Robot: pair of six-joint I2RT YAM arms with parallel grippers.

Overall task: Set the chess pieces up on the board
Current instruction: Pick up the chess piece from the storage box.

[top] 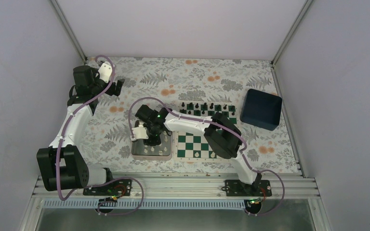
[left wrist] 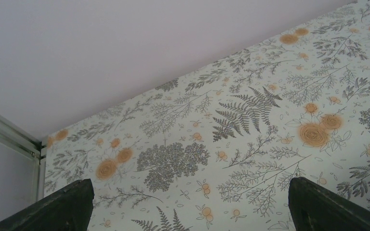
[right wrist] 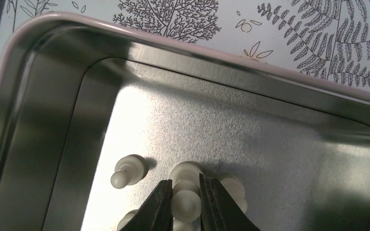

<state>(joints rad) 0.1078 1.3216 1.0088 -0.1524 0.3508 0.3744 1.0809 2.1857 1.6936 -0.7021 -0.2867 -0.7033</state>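
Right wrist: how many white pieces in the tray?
4. One piece lies loose at left, one between the fingers of the right gripper, one right of them, one at the bottom edge. More may be hidden.

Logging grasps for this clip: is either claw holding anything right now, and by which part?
The right claw pinches a small cream-white chess piece across its middle, inside the square silver metal tray. The left claw is open, holding nothing.

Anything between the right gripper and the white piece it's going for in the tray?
Nothing visible. The right gripper is closed on the cream piece in the tray; a neighbouring piece crowds its right side.
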